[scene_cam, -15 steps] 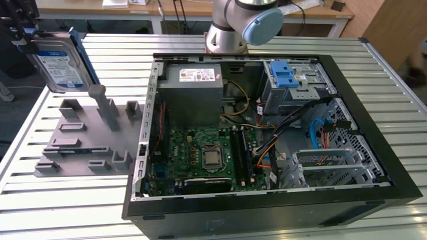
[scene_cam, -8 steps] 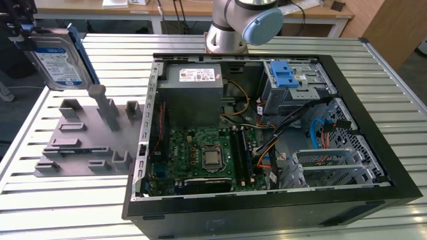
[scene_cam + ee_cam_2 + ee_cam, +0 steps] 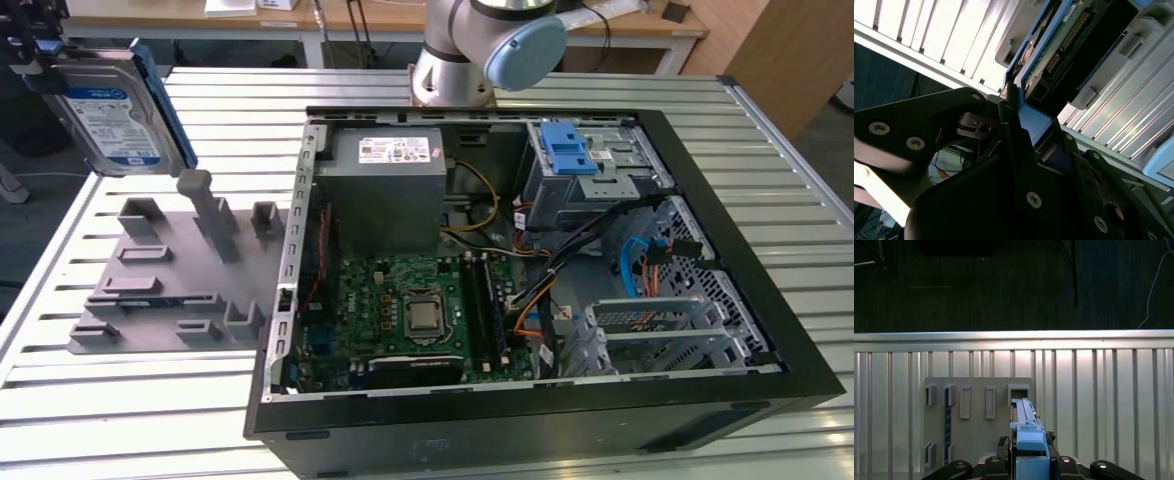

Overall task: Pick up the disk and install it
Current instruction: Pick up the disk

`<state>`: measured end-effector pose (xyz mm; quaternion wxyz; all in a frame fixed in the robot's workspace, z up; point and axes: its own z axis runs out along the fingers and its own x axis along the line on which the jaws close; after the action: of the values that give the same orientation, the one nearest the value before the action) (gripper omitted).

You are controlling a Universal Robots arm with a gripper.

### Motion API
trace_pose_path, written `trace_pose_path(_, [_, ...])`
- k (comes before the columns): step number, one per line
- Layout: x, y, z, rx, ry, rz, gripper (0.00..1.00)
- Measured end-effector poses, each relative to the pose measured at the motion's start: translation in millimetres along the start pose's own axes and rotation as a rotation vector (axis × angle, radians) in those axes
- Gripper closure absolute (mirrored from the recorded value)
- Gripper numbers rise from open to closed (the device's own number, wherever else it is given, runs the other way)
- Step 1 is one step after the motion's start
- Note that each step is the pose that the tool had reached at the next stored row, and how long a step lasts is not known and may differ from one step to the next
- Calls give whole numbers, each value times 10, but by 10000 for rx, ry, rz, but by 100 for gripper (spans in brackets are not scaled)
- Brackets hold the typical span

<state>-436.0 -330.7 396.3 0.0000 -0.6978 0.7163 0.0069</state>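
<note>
The disk hangs upright in the air at the exterior view's far left, its white-and-blue label facing the camera and a blue rail round its edge. My gripper is shut on its upper end. The disk is above and clear of the grey slotted holder. In the second wrist view the fingers clamp the blue rail, with the disk's circuit board side beyond them. In the first wrist view the disk is seen edge-on between the gripper's fingers, over the holder.
An open black computer case lies on the slatted metal table, to the right of the holder. Inside are a power supply, a motherboard, cables, and a drive bay with a blue latch. The arm's base stands behind the case.
</note>
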Motion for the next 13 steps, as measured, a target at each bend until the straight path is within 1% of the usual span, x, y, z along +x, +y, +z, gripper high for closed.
trace_pose_path(7, [-1, 1, -75, 4, 0, 0, 64])
trace_pose_path(13, [-1, 5, -79, 30, -3, -36, 64])
